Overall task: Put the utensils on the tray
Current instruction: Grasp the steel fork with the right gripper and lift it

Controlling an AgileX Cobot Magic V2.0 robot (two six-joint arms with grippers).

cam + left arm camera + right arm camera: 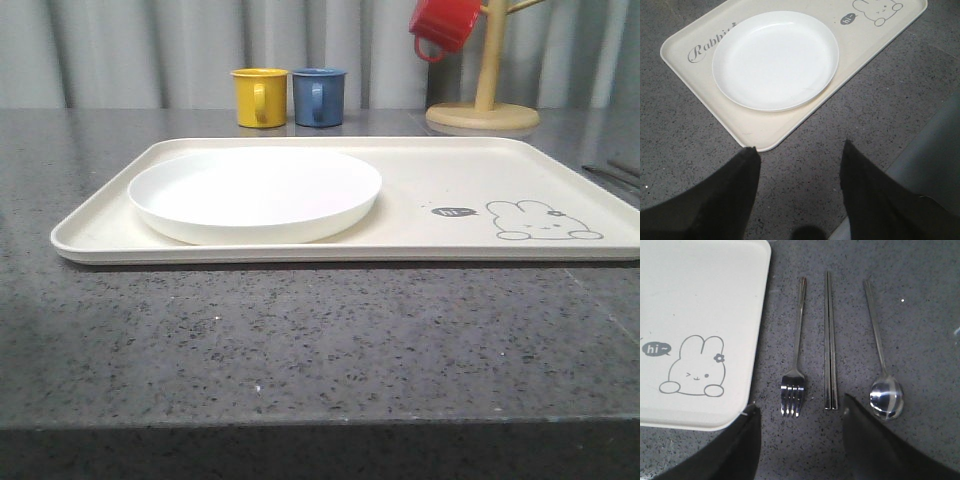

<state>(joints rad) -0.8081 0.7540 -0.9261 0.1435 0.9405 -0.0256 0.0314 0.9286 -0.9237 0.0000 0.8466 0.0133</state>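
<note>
The right pincer (pixel 797 440) hung over the worktop (pixel 920 300) with its two dark fingers (pixel 735 450) spread wide and nothing between them. Just beyond the gap lay the fork (pixel 796 365), tines toward the pincer and handle pointing away. Beside it, parallel and a little apart, lay a pair of slim metal chopsticks, side by side. On the far side of that lay the spoon (pixel 881 360), its oval bowl near one finger, its handle running the same way as the others. All three rested on the speckled grey stone, off the tray (pixel 700 300), whose rounded corner with the line-drawn rabbit (pixel 695 367) and the "hi~" bubble lay just beside the fork.

The left pincer (pixel 797 155) was also spread, empty, hovering above bare worktop close to a corner of the tray. The white plate (pixel 775 60) sat on the tray, partly covering the "Rabbit" lettering (pixel 710 45).

In the front view the plate occupied the tray's left half. Behind the tray stood a yellow mug (pixel 260 97) and a blue mug (pixel 319 96) side by side, and a red mug (pixel 444 25) hung on a wooden stand (pixel 483 100).
</note>
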